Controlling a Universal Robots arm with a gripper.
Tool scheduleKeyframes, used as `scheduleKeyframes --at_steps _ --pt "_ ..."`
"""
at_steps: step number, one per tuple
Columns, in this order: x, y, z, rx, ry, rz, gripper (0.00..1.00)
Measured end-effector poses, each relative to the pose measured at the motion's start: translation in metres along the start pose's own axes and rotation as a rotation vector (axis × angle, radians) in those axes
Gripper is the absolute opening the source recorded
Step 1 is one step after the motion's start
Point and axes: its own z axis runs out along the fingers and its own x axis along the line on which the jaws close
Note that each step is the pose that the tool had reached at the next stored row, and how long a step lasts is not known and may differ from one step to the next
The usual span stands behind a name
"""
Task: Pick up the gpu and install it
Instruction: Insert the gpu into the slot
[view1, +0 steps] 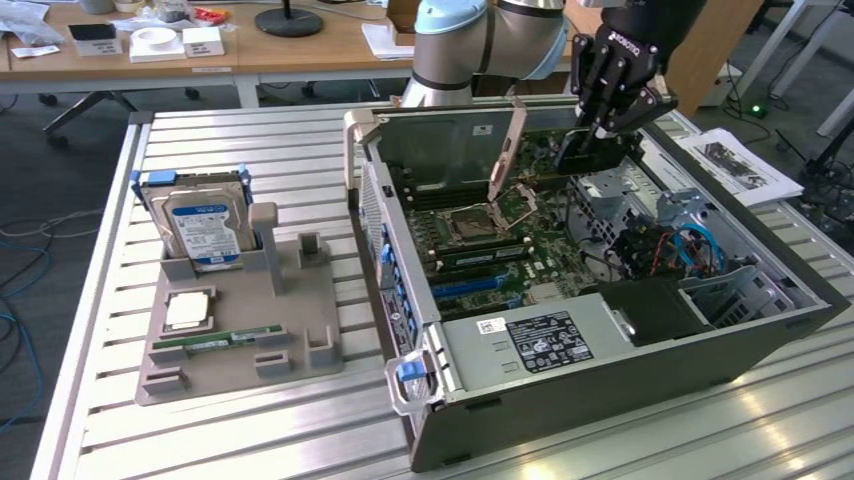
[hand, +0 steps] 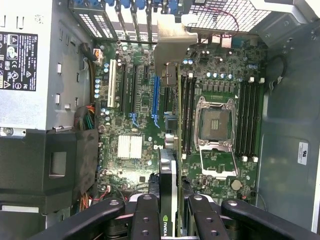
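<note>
The gpu (view1: 587, 155) is a thin dark card that hangs on edge over the open computer case (view1: 587, 410), its silver bracket (view1: 506, 150) pointing toward the case's rear wall. My gripper (view1: 603, 130) is shut on the card from above. In the wrist view the gpu (hand: 170, 155) is seen edge-on between my black fingers (hand: 146, 215), above the motherboard (hand: 130, 150). It lines up roughly between the blue slot (hand: 156, 100) and the memory slots beside the CPU socket (hand: 216, 122). Its bracket (hand: 169, 47) is near the rear slot openings.
Inside the case are the power supply (hand: 30, 65) and a black drive bay (hand: 55, 165) with cable bundles. On the exterior view's left a grey fixture (view1: 247, 345) holds a hard drive (view1: 200, 228), a CPU (view1: 187, 310) and a green RAM stick (view1: 214, 341). Papers (view1: 741, 160) lie beyond the case.
</note>
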Motion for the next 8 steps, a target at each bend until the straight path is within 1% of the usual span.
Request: scheduleKeyframes --at_steps 4,8 --pt "0.0000 0.0000 0.0007 0.0000 -0.0001 0.000 0.27" --pt "0.0001 0.0000 0.0039 0.0000 0.0000 0.000 0.27"
